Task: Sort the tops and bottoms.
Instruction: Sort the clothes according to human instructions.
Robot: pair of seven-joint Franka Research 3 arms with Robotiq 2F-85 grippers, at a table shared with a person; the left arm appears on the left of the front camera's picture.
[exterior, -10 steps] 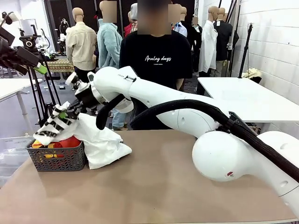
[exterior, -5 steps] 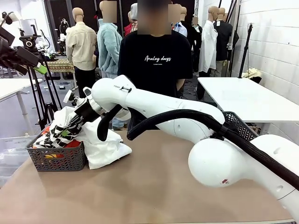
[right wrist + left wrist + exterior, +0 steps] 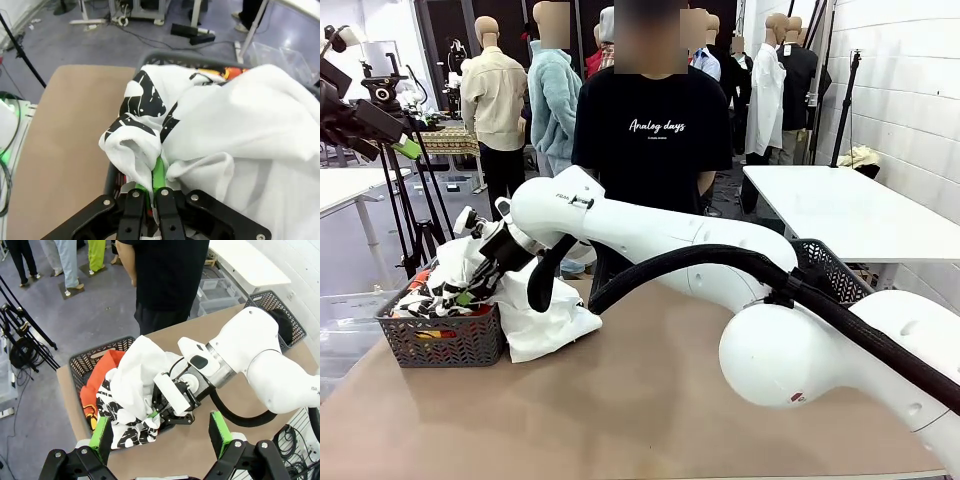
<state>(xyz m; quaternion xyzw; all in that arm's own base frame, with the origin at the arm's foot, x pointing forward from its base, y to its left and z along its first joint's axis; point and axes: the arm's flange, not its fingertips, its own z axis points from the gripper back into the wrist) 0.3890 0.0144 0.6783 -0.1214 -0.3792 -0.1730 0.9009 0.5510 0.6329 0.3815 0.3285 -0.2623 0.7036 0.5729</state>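
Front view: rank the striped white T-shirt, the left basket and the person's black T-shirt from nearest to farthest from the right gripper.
1. Striped white T-shirt: pinched in the right gripper.
2. Left basket: just below the gripper, at the table's left.
3. Person's black T-shirt: across the table, behind the arm.

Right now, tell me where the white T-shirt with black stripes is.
The white T-shirt with black stripes lies atop the dark grey lattice basket at the table's left in the front view, pinched in the right gripper, beside a plain white T-shirt.
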